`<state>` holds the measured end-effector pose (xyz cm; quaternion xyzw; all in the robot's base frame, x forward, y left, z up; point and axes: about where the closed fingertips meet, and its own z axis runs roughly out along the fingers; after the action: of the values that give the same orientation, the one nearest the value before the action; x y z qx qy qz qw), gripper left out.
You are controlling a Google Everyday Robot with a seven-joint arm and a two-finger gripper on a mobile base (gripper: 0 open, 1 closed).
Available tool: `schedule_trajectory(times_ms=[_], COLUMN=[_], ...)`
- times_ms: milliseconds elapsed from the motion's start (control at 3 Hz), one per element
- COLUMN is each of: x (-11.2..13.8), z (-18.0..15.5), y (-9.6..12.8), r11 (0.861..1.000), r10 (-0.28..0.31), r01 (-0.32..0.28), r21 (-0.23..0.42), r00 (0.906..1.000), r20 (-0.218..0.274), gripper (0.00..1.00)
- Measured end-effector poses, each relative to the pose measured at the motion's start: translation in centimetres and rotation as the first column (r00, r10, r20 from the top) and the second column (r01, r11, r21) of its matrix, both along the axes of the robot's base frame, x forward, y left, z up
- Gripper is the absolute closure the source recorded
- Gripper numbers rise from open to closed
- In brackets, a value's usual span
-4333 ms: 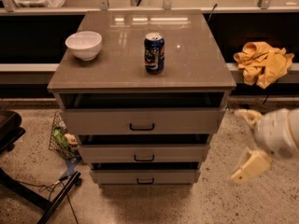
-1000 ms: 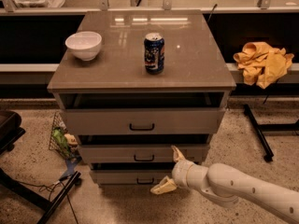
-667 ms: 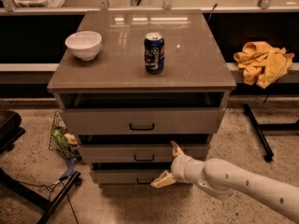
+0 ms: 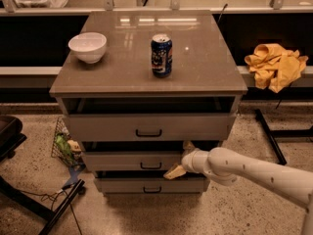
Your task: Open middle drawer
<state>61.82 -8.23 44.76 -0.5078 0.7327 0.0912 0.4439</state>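
The grey-beige cabinet (image 4: 146, 77) has three drawers, each front standing a little further out than the one below. The middle drawer (image 4: 112, 160) has a small black bar handle (image 4: 150, 166) at its centre. My gripper (image 4: 180, 159) comes in from the right on a white arm (image 4: 254, 173) and is at the right part of the middle drawer's front, right of the handle. It is open: one finger (image 4: 188, 145) points up at the drawer's top edge, the other (image 4: 173, 172) lies at its lower edge. It holds nothing.
A white bowl (image 4: 88, 46) and a blue drink can (image 4: 161, 55) stand on the cabinet top. A yellow cloth (image 4: 275, 65) lies on the ledge at the right. A wire basket (image 4: 66, 146), a black chair base (image 4: 10, 136) and black stand legs (image 4: 271, 136) are on the floor.
My arm has swung in from the right and the open gripper has moved left and down to the middle drawer's front. The drawers have not visibly moved.
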Motion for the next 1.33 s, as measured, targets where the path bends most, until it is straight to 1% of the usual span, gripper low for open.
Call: schedule_trajectory(times_ms=[333,667,1000,1333], x=[0.3,0.2,0.5,0.5], z=[-1.6,-1.4,-1.9,-2.0], y=[-1.3,-1.0,-2.2,-4.0], r11=[0.999,0.999,0.998,0.992], r10=[0.0,0.001,-0.011,-0.006], r01=[-0.001,-0.001,0.01,0.007], r21=[-0.047,-0.038,-0.064,-0.128], r00=[0.9998,0.9999,0.9999,0.9999], r20=[-0.018,-0.015,-0.011,0.009], gripper=[0.0,0.0,0.0,0.0])
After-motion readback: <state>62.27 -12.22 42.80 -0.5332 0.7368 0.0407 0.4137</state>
